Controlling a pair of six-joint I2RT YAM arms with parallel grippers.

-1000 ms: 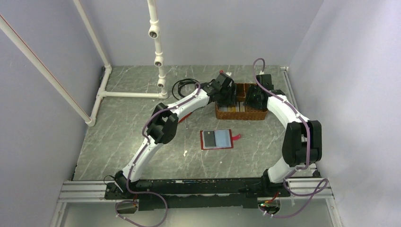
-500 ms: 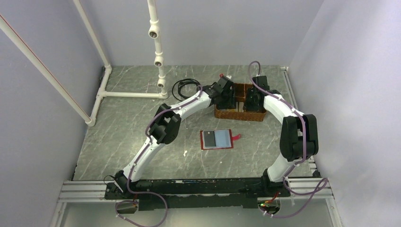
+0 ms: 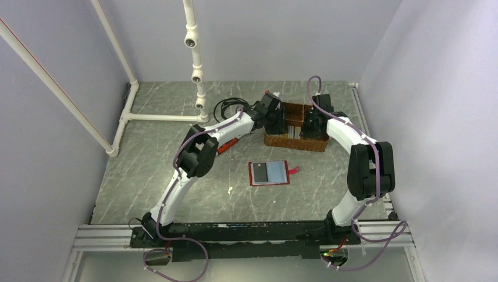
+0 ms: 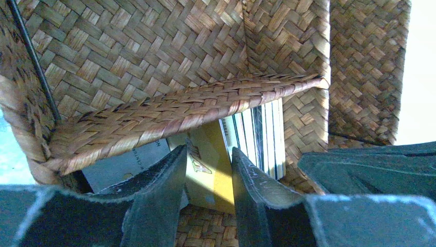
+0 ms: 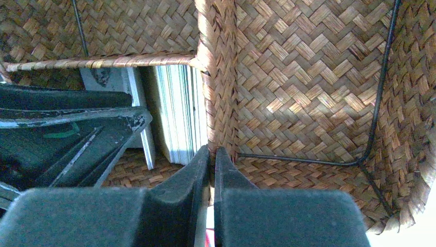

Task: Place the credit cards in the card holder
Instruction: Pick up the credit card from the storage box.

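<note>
Tan card (image 4: 208,180) upright in wicker basket (image 4: 128,46); left tool (image 4: 208,152) spread astride; right tool (image 5: 212,152) pressed together.

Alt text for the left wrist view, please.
The open left gripper frames a tan credit card in the wicker basket, below a woven divider. More credit cards stand on edge to its right.

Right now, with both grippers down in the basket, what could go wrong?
The left gripper straddles a tan card beside a packed card stack; closing may snag neighbours or slip off. The right gripper looks pinched on the basket divider; any lift could tip the basket. Both grippers sit close together and might collide.
</note>
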